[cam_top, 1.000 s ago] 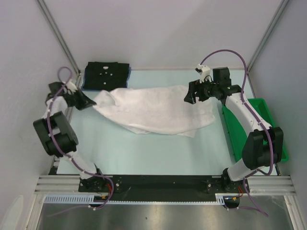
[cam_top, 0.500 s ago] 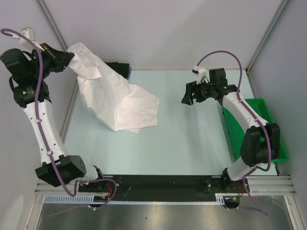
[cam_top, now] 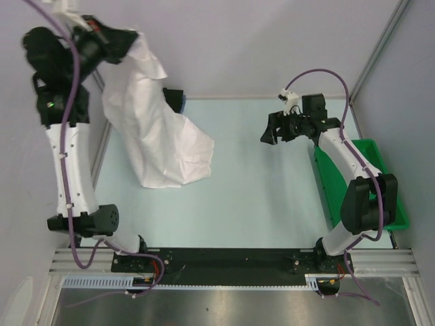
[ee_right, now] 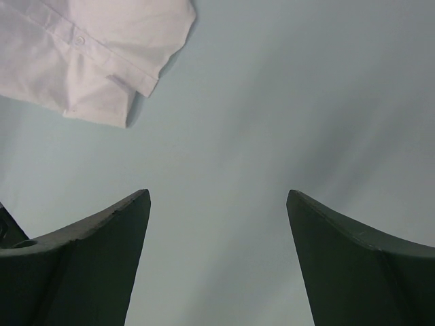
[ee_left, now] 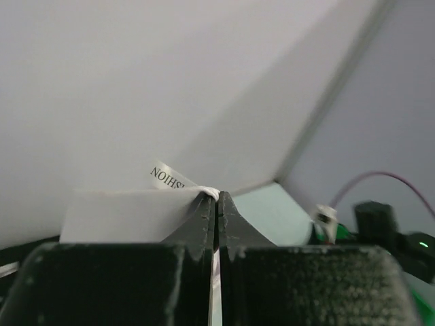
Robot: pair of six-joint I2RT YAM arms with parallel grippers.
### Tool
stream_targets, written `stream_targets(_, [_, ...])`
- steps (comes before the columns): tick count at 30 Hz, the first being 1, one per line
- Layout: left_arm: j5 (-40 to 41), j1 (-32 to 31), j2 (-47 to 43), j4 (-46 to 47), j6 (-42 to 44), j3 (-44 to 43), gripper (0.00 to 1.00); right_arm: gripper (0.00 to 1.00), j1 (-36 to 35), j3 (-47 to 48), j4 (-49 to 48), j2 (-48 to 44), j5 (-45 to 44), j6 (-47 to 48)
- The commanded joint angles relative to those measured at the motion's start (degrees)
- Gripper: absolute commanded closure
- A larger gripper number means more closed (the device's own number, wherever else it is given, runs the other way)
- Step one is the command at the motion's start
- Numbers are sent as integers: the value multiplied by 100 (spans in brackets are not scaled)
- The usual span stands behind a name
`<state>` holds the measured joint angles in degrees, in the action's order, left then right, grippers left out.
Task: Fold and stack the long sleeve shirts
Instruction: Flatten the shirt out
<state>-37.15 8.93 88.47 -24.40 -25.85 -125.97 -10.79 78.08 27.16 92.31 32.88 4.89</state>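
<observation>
My left gripper (cam_top: 129,42) is raised high at the back left, shut on an edge of the white long sleeve shirt (cam_top: 160,132). The shirt hangs from it in a long drape, and its lower part rests bunched on the table. In the left wrist view the closed gripper (ee_left: 216,197) pinches white cloth (ee_left: 122,212) beside a printed label (ee_left: 167,178). A folded black shirt (cam_top: 174,94) lies at the back, mostly hidden behind the white one. My right gripper (cam_top: 268,133) hovers open over bare table, apart from the shirt. In the right wrist view the open gripper (ee_right: 217,195) holds nothing, and the white shirt's hem lies far ahead at the left.
A green plastic tray (cam_top: 391,182) sits along the right edge under the right arm. Grey walls and metal frame posts enclose the table at the back and sides. The arm bases stand on the black rail at the near edge.
My left arm has swung up from table level, lifting the white shirt off its spread across the middle so that it hangs at the left. The right gripper has barely moved.
</observation>
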Motion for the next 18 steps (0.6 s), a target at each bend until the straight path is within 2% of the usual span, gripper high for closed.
stream_targets(1, [68,-1970,705,-91,212,-489,100,12,480,58,-62,-169,174,-172])
stream_targets(2, [67,-2357,1107,-126,272,-481,100,12,594,32,-18,-178,175,-163])
stream_targets(3, [41,-3126,1303,-222,395,-490,100,12,856,5,78,-205,175,-137])
stream_targets(5, [-318,-3773,1838,-397,736,-559,88,12,1034,-4,184,-205,104,37])
stream_targets(6, [-450,-4219,2250,-686,904,-630,76,12,1357,5,333,-196,87,126])
stream_targets(7, [-808,-4354,2376,-776,1071,-630,49,12,1464,5,395,-187,43,240])
stream_targets(8, [-864,-4417,2455,-924,1247,-674,36,12,1544,14,439,-187,-10,302])
stream_targets(9, [-838,-4356,2421,-1170,1666,-639,26,11,1614,23,518,-187,-54,424])
stream_targets(10, [-751,-4217,2325,-1215,1862,-509,9,12,1719,49,545,-179,-19,460])
stream_targets(11, [-776,-4015,2159,-1216,1986,-272,8,12,1729,58,580,-187,-1,487])
stream_targets(12, [-881,-3439,1983,-981,1978,487,7,12,1712,58,606,-179,34,557])
stream_targets(13, [-995,-3120,1668,-979,2039,869,2,13,1633,23,607,-196,156,583])
stream_targets(14, [-909,-2812,1535,-1153,2562,1177,2,13,1537,-3,607,-187,174,636])
stream_targets(15, [-804,-2235,1411,-1572,3063,1815,2,13,1431,-30,615,-179,183,680])
stream_targets(17, [-437,-1704,1087,-2075,4247,2425,1,14,1099,-91,650,-109,236,873])
stream_targets(18, [-338,-1232,998,-2347,4585,3098,1,14,896,-100,650,-65,253,926])
